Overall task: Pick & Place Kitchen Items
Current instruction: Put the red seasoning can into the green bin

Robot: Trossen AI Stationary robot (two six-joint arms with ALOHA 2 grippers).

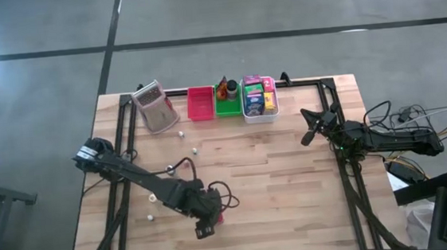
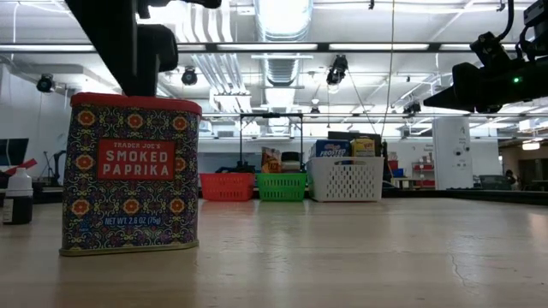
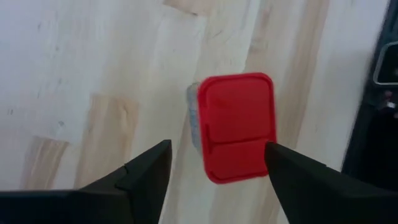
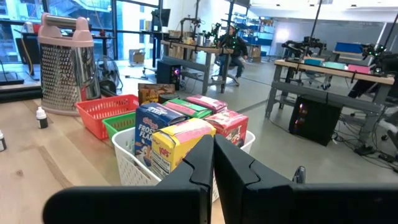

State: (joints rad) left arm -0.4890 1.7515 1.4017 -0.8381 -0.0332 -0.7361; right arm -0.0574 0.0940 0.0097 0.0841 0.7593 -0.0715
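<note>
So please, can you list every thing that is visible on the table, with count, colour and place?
paprika tin: one, red lid, patterned sides, upright, near edge, under left arm.
grater: one, metal, pink top, far left.
red tray: one, far edge, empty.
green tray: one, middle, holds a dark jar.
white tray: one, packed with coloured packets.
small pale bottles: several, scattered left of centre.
left gripper: jaws open above tin.
right gripper: jaws shut, waiting right.

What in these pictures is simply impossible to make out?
- Paprika tin: in the high view the left gripper hovering above covers nearly all of it.
- Small white bottles on the table: too small in the high view to read.
- Green basket: its contents are half hidden behind its wall in the low view.
- Right gripper: blocks part of the white basket in its wrist view.
</note>
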